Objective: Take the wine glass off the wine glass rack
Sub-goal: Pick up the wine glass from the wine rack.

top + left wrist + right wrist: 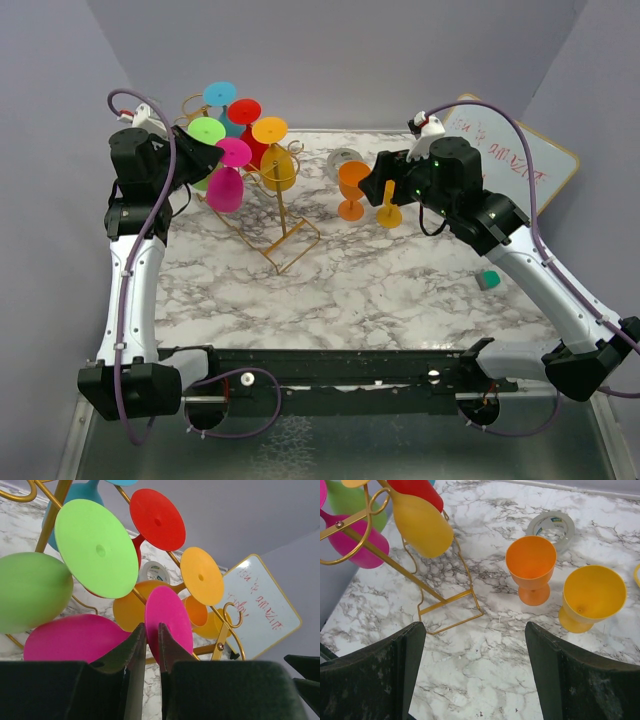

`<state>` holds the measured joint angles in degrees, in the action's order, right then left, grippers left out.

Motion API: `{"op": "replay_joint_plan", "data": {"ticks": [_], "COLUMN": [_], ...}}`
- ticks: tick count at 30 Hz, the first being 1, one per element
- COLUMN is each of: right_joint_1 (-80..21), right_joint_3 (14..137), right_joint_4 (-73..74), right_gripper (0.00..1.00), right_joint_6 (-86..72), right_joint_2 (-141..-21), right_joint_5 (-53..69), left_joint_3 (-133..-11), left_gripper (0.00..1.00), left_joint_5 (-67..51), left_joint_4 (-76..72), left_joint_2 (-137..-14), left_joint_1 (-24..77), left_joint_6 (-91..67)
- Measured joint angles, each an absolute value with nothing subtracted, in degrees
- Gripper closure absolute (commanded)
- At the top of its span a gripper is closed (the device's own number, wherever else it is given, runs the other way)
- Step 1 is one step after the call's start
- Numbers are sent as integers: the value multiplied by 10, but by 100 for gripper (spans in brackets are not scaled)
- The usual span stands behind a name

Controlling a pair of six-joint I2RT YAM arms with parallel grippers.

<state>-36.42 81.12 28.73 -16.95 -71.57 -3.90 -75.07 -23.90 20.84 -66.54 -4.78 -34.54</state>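
**A:** Target location?

**B:** Magenta wine glass [225, 188], upper left of the overhead view. It hangs tilted, bowl down, on the wine glass rack [283, 225]. Green, red, teal and amber glasses crowd close around it.

**A:** Build?

**B:** Opaque, matte, one colour throughout, so it looks like moulded plastic rather than glass. Rounded bowl [75, 640], flat round foot [170, 617], thin stem between them. My guess is light, stiff and not very fragile. The smooth skin could slip.

**A:** Where to hold?

**B:** The stem, between bowl and foot. Bowl and foot then stop it slipping lengthways. The rack is thin gold wire on an open rectangular base, probably light, so it may drag or tip if the foot snags on its arm.

**A:** Jaws?

**B:** Left gripper [150, 629] sits right at that stem. Its jaws are nearly together, with a thin slit left. The stem is hidden behind the tips, so I cannot tell if it is pinched. Right gripper [472, 629] has its jaws spread wide and holds nothing. It hangs over the marbled counter [485, 672], near an orange cup [531, 565] and a yellow cup [592, 597] standing upright.
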Motion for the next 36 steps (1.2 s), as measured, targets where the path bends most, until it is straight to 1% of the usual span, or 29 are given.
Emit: {"op": "replay_joint_plan", "data": {"ticks": [6, 17, 36], "right_joint_1": [-364, -364, -364], "right_joint_3": [808, 806, 806], "right_joint_4": [284, 283, 283], "right_gripper": [14, 14, 14], "right_joint_6": [-171, -175, -180], "right_joint_2": [-716, -715, -716], "right_joint_5": [-36, -34, -30], "left_joint_3": [-751, -746, -715], "left_gripper": [90, 100, 100], "left_joint_5": [-239, -240, -255], "left_joint_4": [206, 200, 174], "left_joint_2": [-664, -644, -634], "left_joint_1": [-48, -48, -49], "left_joint_6": [-353, -390, -490]}}
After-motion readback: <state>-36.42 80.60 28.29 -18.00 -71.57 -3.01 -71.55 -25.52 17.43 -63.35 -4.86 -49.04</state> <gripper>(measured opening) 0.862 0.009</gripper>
